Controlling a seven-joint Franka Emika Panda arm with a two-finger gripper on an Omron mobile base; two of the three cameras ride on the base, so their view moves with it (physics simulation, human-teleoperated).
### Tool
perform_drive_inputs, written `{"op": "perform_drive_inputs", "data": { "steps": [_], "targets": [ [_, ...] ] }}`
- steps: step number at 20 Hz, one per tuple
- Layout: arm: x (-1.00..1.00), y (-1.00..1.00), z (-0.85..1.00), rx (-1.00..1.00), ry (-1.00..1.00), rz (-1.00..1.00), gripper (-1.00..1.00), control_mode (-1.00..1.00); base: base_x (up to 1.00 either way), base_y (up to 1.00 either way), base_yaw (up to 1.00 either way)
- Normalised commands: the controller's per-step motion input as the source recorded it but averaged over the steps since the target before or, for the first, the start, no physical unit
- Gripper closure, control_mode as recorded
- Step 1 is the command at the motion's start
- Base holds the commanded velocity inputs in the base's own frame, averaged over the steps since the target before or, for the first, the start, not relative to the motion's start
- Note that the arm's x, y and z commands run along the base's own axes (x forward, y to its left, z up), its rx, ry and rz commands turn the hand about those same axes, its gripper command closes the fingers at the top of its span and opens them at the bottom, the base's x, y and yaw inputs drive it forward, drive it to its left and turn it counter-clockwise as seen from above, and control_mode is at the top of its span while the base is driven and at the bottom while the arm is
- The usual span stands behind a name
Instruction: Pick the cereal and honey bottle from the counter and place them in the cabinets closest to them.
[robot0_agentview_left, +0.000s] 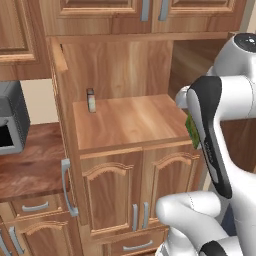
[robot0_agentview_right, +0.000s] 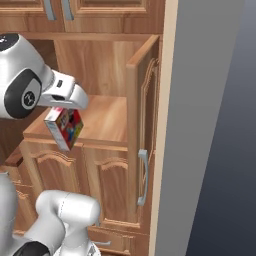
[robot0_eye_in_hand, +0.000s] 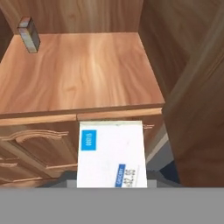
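Left base view first: at the far left a grey appliance (robot0_agentview_left: 11, 120) sits on a lower counter (robot0_agentview_left: 30, 165). Next to it stands the open cabinet (robot0_agentview_left: 125, 70), its left door (robot0_agentview_left: 62, 125) swung out edge-on with a long grey bar handle (robot0_agentview_left: 66, 186). On the wooden shelf (robot0_agentview_left: 130, 122) a small brownish box (robot0_agentview_left: 91, 100) with a dark top stands upright near the back left corner. Further right, a sliver of green from the cereal box (robot0_agentview_left: 190, 131) peeks out behind the white arm, off the shelf's front right corner.

From the right base view, the gripper (robot0_agentview_right: 64, 111) is clamped on the top of the cereal box (robot0_agentview_right: 65, 128), which hangs tilted in the air just in front of the shelf's front left edge as seen from this side, its red and multicoloured face showing. The right door (robot0_agentview_right: 142, 130) stands open beyond it.

Looking along the hand, the box's white face (robot0_eye_in_hand: 111, 154) carries a blue tag with unreadable digits and a blue strip reading "GROCERY" beside a price I cannot make out.
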Motion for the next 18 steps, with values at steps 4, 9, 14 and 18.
{"op": "perform_drive_inputs", "data": {
  "steps": [4, 9, 14, 18],
  "targets": [
    [0.37, 0.00, -0.03, 0.01, 0.00, 0.01, 1.00, -1.00, 0.00, 0.00, 0.00],
    [0.25, 0.00, -0.14, 0.01, 0.00, 0.03, 1.00, -1.00, 0.00, 0.00, 0.00],
    [0.31, 0.00, -0.16, 0.01, 0.00, 0.03, 1.00, -1.00, 0.00, 0.00, 0.00],
    [0.30, 0.00, -0.13, 0.01, 0.00, 0.02, 1.00, -1.00, 0.00, 0.00, 0.00]
  ]
}}
